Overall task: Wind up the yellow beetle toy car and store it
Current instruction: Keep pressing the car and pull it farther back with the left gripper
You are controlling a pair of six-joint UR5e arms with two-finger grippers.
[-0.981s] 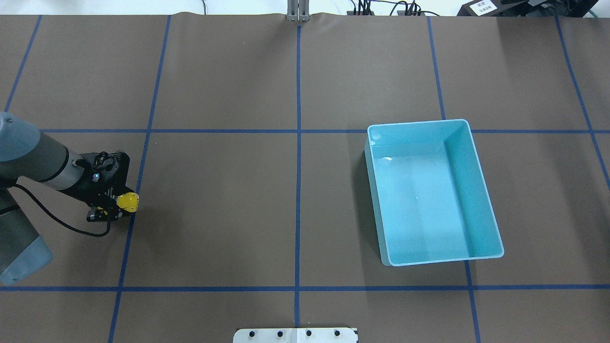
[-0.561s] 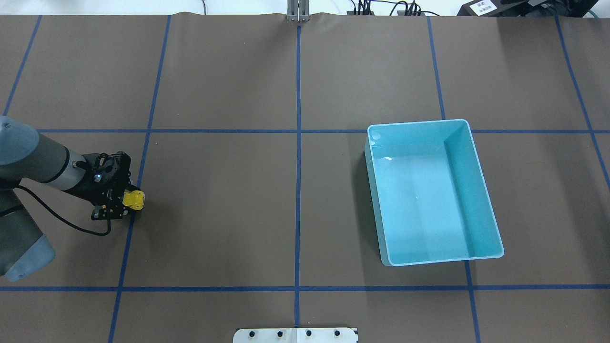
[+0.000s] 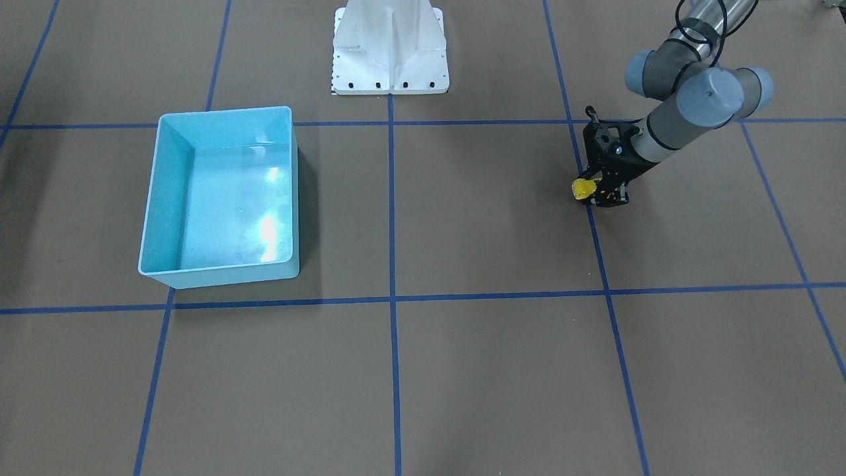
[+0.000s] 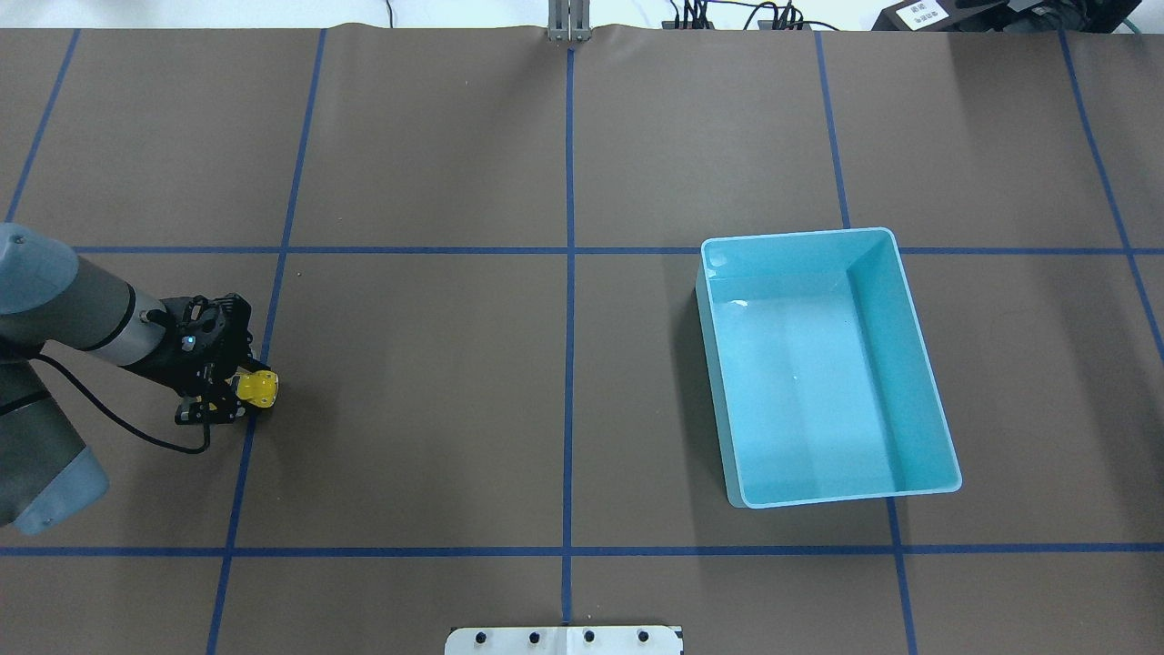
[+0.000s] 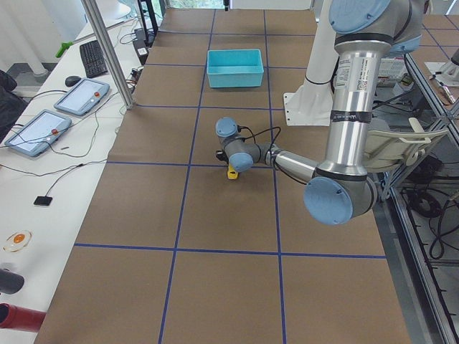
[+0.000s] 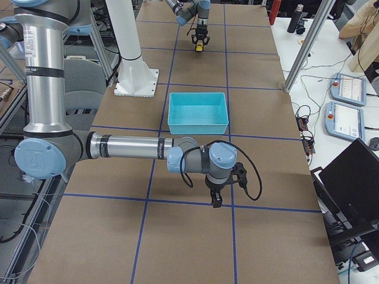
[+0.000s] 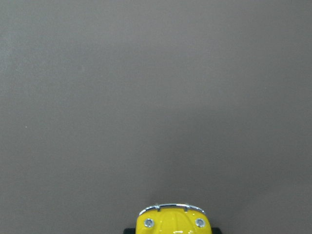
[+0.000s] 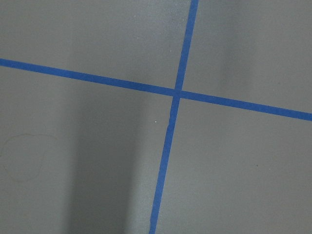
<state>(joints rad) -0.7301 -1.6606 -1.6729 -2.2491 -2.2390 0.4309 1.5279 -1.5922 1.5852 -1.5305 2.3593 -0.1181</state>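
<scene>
Clamping yellow beetle toy car [image 4: 259, 388]: left gripper [image 4: 244, 393] | right gripper [image 6: 217, 200]: state unclear | brown table [image 4: 427, 409], blue tape grid [image 4: 569, 364]

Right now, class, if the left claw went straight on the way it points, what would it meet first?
Probably the bare brown table just ahead. The yellow beetle toy car gripped in the left claw would touch first, though its height is unclear.
</scene>
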